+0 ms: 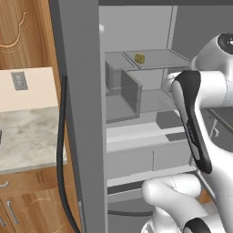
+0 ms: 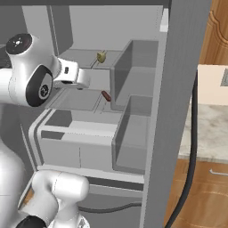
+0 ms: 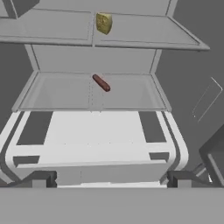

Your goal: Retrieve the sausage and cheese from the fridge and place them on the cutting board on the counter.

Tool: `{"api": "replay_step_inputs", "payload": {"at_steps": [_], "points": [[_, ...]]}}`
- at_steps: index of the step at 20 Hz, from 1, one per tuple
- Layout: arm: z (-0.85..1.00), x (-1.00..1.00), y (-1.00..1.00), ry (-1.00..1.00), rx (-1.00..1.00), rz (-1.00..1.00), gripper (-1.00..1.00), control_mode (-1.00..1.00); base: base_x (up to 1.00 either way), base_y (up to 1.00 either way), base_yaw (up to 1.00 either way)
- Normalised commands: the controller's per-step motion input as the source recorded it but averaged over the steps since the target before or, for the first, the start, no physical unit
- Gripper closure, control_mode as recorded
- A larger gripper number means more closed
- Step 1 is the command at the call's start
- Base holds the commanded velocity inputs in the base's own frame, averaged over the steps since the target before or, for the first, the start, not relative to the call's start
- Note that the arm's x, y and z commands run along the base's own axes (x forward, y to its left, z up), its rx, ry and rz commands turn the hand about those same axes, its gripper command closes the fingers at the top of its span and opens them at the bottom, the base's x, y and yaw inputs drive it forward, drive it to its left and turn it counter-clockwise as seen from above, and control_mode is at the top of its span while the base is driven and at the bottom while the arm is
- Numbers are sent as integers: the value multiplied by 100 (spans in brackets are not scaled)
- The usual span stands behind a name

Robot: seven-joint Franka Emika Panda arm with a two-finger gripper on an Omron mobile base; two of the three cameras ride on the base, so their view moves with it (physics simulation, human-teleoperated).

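The sausage (image 3: 101, 82) lies on the middle shelf (image 3: 57, 94) of the open fridge (image 1: 77, 113), with the cheese (image 3: 103, 22) on the shelf above it, both well ahead of me. My end effector (image 3: 111, 179) is spread wide and holds nothing. I judge this the reach-in stage: next I must advance, descend over the sausage, and close.

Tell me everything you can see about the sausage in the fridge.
The sausage is a small, short, dark reddish-brown rod with rounded ends and a smooth look. It lies flat, at a slant, near the middle of a grey fridge shelf, one shelf below the cheese. It rests on the shelf alone; nothing else touches it.
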Motion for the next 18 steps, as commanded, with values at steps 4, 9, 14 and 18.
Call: {"api": "replay_step_inputs", "payload": {"at_steps": [4,9,14,18], "points": [[64,52,-13,-4,0,1,-100,-100,0,0,0],[13,58,-9,-8,0,7,-100,-100,0,0,0],[-2,88,-26,-11,0,16,-100,-100,0,0,0],[8,83,-9,-13,0,14,-100,-100,0,0,0]]}}
